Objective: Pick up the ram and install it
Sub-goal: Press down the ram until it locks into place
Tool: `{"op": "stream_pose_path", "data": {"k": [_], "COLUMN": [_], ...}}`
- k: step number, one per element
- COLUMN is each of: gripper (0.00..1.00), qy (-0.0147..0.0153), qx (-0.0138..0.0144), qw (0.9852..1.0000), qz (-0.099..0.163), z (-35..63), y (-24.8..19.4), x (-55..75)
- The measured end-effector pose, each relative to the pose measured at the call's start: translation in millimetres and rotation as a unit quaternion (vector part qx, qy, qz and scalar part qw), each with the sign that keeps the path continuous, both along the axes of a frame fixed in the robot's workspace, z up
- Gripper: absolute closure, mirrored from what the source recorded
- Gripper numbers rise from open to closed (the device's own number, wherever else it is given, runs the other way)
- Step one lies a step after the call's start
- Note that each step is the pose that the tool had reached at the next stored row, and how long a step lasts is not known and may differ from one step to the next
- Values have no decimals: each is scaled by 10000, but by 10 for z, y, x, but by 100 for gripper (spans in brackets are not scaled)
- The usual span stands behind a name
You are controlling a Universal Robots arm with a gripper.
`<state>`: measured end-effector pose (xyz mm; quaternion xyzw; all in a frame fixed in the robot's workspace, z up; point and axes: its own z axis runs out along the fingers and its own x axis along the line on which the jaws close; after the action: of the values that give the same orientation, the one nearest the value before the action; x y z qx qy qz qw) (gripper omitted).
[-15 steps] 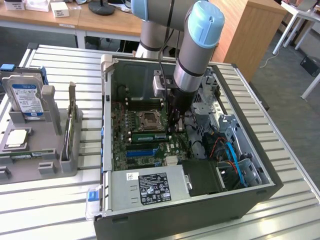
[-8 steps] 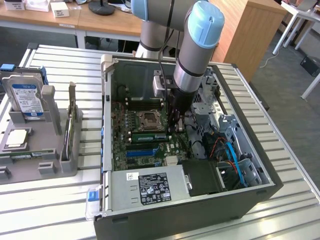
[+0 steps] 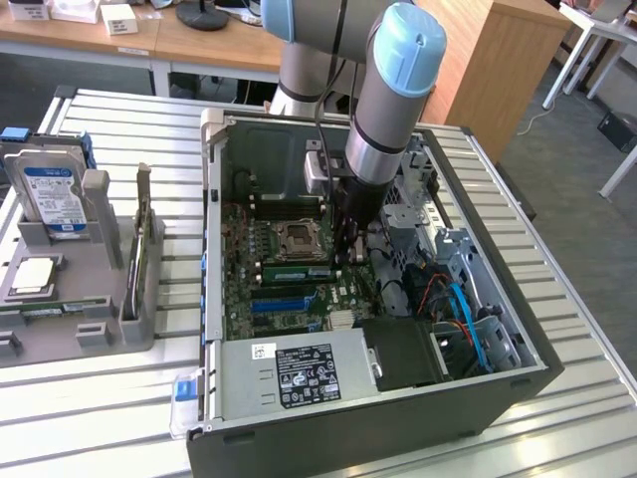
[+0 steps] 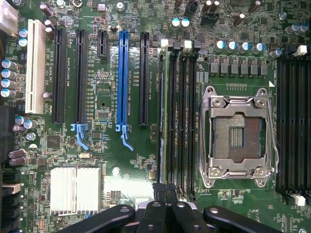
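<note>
The ram (image 3: 294, 268) is a long green stick lying along the black memory slots (image 4: 183, 121) on the motherboard inside the open computer case (image 3: 214, 249). In the wrist view the ram (image 4: 165, 121) shows edge-on in the slot nearest the blue expansion slot (image 4: 122, 77). My gripper (image 3: 348, 257) reaches down into the case at one end of that slot. Its fingers are shut together, and my gripper (image 4: 165, 190) sits right over the stick's end. Whether the fingertips touch the stick I cannot tell.
The empty processor socket (image 4: 237, 136) lies beside the slots, with a second slot bank (image 4: 294, 121) beyond. A power supply (image 3: 299, 368) and cables (image 3: 458, 299) crowd the case. On the exterior view's left, a grey fixture (image 3: 100, 329) holds a hard disk (image 3: 50, 194) and a silver processor (image 3: 30, 277).
</note>
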<state>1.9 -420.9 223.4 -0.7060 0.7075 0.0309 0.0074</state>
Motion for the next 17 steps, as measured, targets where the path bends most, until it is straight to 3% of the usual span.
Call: {"op": "stream_pose_path", "data": {"k": [17], "gripper": [89], "qy": [0], "qx": [0], "qw": [10000], "qz": [0], "z": [-16], "y": [0], "x": [0]}}
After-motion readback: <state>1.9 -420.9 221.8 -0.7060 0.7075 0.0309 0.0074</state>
